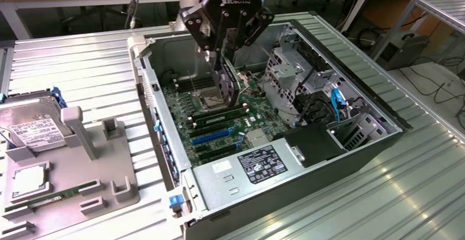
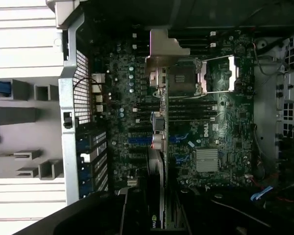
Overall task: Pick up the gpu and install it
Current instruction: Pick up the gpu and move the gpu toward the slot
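While my hand (image 1: 224, 54) is clamped on the gpu (image 1: 231, 87), I hold it edge-down over the motherboard (image 1: 214, 134) inside the open case (image 1: 319, 191).

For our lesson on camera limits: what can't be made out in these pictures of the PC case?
1. Exterior view: whether the gpu meets a slot, hidden by the card itself.
2. Wrist view: the gpu's face, seen edge-on.
3. Exterior view: power supply label text, too small.
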Motion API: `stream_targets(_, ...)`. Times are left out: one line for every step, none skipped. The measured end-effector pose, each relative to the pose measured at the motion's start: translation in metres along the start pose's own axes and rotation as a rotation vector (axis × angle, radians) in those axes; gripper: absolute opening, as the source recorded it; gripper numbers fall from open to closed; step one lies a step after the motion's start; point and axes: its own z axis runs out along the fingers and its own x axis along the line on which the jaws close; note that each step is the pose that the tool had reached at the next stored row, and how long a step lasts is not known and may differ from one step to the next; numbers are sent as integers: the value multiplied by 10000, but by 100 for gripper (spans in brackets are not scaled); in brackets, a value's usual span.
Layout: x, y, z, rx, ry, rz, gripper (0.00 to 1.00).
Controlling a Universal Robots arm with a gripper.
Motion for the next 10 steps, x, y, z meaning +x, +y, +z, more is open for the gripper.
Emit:
stream_targets(-46,11,18,11,-1,0,26)
stream_targets(-97,23,38,23,-1,1,26)
stream_targets(-142,34,55,34,-1,0,26)
stream_targets(-188,45,74,45,-2,0,26)
stream_targets(-239,58,94,58,-2,1,26)
stream_targets(-281,68,110,69,-1,2,26)
stream_targets(-334,80,130,81,-2,0,26)
stream_targets(-377,89,148,92,-3,1,26)
stream_targets(-424,96,166,101,-3,1,26)
stream_targets(-470,99,183,104,-3,1,26)
